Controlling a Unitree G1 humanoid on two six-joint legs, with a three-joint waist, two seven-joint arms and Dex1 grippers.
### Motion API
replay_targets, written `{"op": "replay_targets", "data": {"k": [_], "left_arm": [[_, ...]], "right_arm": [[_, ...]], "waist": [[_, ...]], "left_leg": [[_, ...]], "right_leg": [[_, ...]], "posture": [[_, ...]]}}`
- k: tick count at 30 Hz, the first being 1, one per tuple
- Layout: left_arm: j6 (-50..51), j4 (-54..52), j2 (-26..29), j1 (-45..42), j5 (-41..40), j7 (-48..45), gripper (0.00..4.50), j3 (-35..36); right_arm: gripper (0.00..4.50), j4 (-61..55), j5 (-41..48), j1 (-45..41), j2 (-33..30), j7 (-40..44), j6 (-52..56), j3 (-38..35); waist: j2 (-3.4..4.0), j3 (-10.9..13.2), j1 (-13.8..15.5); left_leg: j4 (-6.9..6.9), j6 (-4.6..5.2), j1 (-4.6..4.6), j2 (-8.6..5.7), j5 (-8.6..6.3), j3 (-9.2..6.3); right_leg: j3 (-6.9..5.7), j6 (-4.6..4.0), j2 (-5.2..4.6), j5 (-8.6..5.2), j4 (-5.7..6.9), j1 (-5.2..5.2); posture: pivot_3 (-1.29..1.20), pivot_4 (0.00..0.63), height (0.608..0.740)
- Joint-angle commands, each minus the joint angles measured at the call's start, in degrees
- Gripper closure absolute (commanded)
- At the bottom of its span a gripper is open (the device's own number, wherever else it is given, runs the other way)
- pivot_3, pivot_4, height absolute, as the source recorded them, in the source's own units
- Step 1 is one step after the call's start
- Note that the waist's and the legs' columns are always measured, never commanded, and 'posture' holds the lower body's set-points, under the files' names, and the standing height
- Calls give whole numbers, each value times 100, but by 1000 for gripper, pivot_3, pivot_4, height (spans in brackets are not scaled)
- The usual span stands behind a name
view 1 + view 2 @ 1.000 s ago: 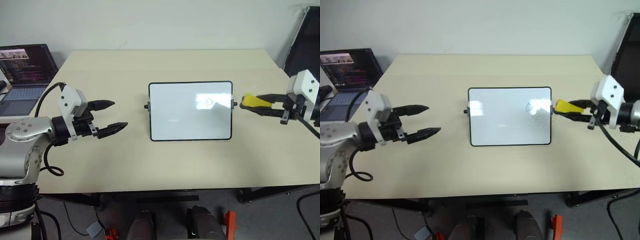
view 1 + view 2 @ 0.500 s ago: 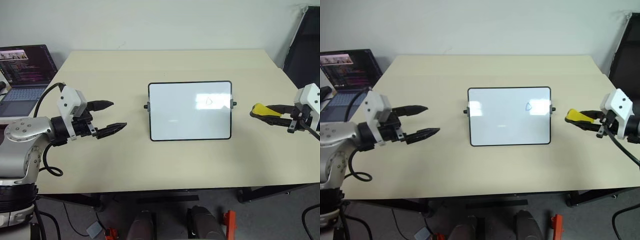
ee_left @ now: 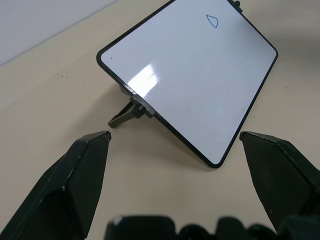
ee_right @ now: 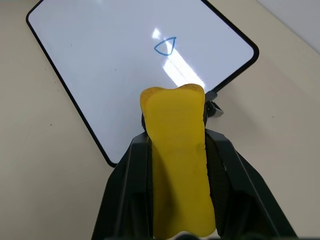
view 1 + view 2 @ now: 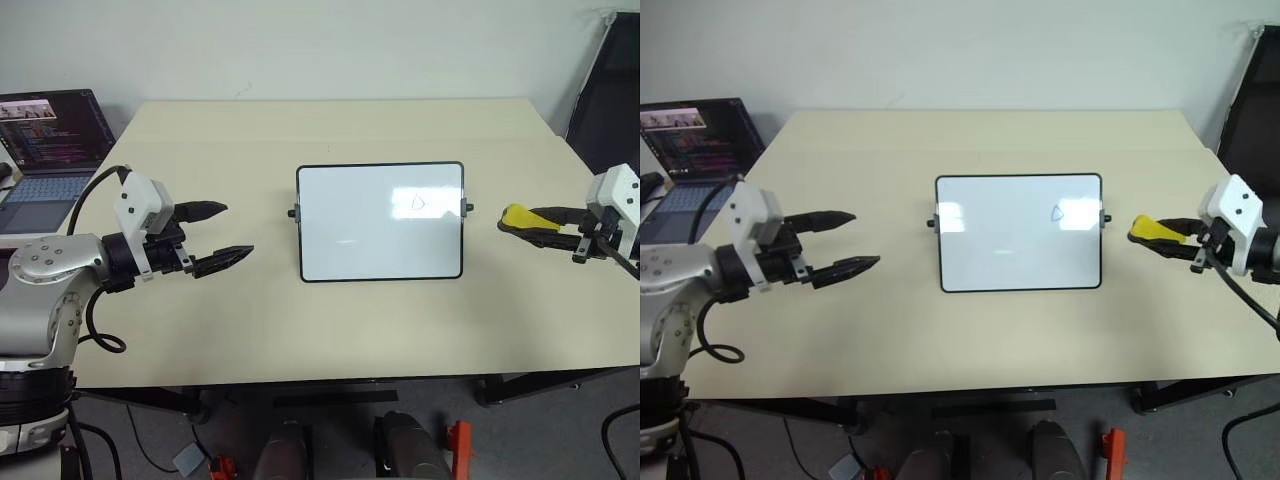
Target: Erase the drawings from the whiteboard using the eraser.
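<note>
At the far left, off the table's (image 5: pixel 330 330) left edge, an open laptop (image 5: pixel 50 140) stands apart from the work. Next comes the left gripper (image 5: pixel 222 235), hovering over the left part of the table with its two black fingers spread and nothing between them, pointing toward the whiteboard (image 5: pixel 380 222).

The whiteboard sits at the middle of the table, propped on small feet so its face tilts up, its long axis running left to right. Only one of the drawings (image 5: pixel 1058 212), a small blue rounded triangle, shows on it, in the upper right part of the face near the right short side and its knob; the rest of the surface looks clean.

Right of the board, over the table's right edge, the right gripper (image 5: pixel 518 221) is clenched on the eraser (image 5: pixel 520 216), the yellow piece sticking out past the fingertips toward the board. The eraser is apart from the board, just off its right short side.

What counts for the coming stroke: the remaining mark lies to the left of the eraser tip, across the right frame edge, and the right arm is plainly the nearer one. By my reading, a short reach leftward and down onto the face should meet it.
</note>
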Motion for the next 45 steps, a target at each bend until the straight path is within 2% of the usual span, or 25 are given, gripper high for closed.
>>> {"op": "replay_targets", "data": {"k": [1, 3, 8, 19, 26, 34, 37, 40, 45], "left_arm": [[-101, -63, 21, -129, -22, -8, 0, 50], [-115, -41, 13, -156, -6, -11, 0, 21], [-195, 43, -34, -281, 70, 12, 0, -78], [-136, -115, 39, -82, 51, 30, 0, 44], [-87, -206, 23, -14, 18, 101, 0, 73], [-65, -257, 9, 8, -1, 161, 0, 67], [-69, -225, 24, -14, 8, 147, 0, 67], [-64, -201, 43, -40, 18, 123, 0, 63], [-81, -126, 12, -154, 44, 98, 0, -33]], "right_arm": [[3452, -139, 59, -487, 234, -278, -99, 87], [3452, -60, -31, -801, 516, -509, -122, 253], [3452, 854, -644, -1776, 1749, -1554, -499, 844], [3452, 2153, -1592, -2300, 2537, -2866, -1042, 1311], [3453, 2270, -2007, -2067, 2735, -2825, -1206, 1804], [3461, 2028, -1923, -1248, 3133, -2290, -1210, 2225], [3461, 1793, -1845, -1060, 3261, -2214, -1063, 2228], [3461, 1673, -1778, -1036, 3295, -2203, -944, 2152], [3461, 1668, -1804, -1119, 3161, -2398, -954, 1975]], "waist": [[0, 0, -9], [0, 0, -33], [-1, 0, -50], [-1, 0, 45], [-4, -2, -15], [-19, -12, -79], [-19, -12, -81], [-19, -12, -76], [-19, -12, -62]], "left_leg": [[0, 0, 0, 0, 0, 0], [1, 0, 2, 1, 0, 1], [1, 0, 6, 3, 1, 2], [1, -3, -36, -4, -1, -3], [5, -2, -23, -3, -1, -2], [3, -1, 47, 6, -1, 5], [4, 0, 91, 16, 0, 5], [5, 1, 137, 20, 2, 7], [2, 4, 142, 21, 4, 7]], "right_leg": [[0, 0, 0, 0, 0, 0], [1, 1, 0, 1, 2, 0], [3, -9, 5, 11, 4, 1], [-3, -20, -4, 22, -1, -31], [-1, -19, -2, 23, 2, -20], [10, -16, 8, 22, 10, 31], [8, -6, 18, 22, 5, 78], [13, -39, 21, 8, 1, 122], [13, -41, 21, 9, 0, 124]], "posture": [[0, 150, 740], [0, 150, 740], [0, 150, 740], [0, 150, 740], [0, 150, 740], [0, 150, 740], [0, 150, 740], [0, 150, 740], [0, 150, 740]]}}
